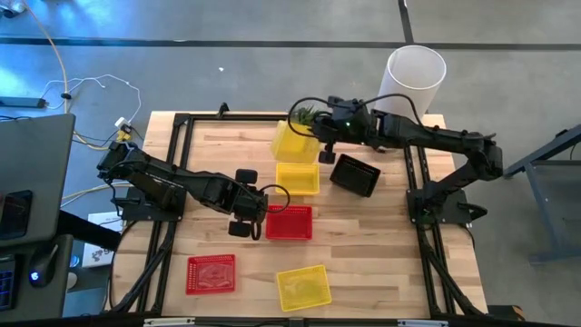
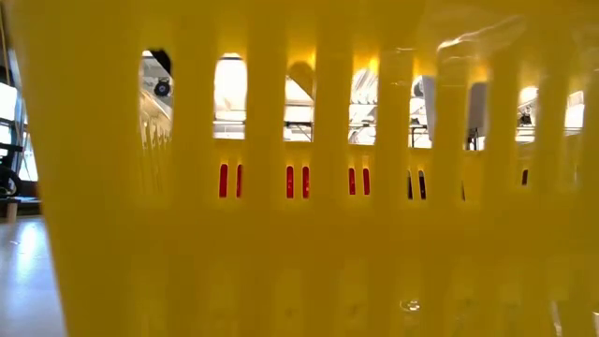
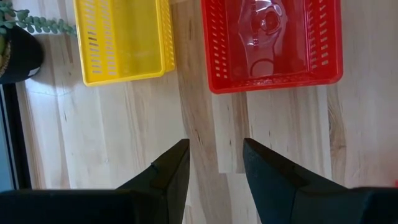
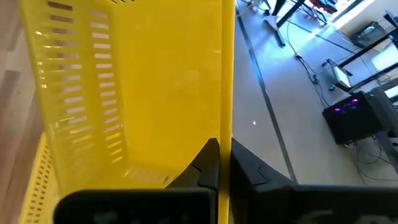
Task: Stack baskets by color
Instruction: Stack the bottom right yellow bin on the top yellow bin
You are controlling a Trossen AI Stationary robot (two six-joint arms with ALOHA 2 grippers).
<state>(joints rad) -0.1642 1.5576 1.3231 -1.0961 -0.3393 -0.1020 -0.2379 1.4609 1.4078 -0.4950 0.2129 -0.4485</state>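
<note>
Wooden counter (image 1: 363, 245) on a black frame; tall white cylinder (image 1: 417, 77) at its far right corner; small green plant (image 1: 307, 114) in a dark pot at the far edge; cables (image 1: 91, 91) on the grey floor.

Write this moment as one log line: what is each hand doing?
right hand: shut on yellow basket wall, basket tilted over second yellow basket | left hand: open, empty, by red basket

High view straight down; low view pressed against yellow basket (image 2: 299, 234); wrists well above table (image 3: 124, 143)
</note>
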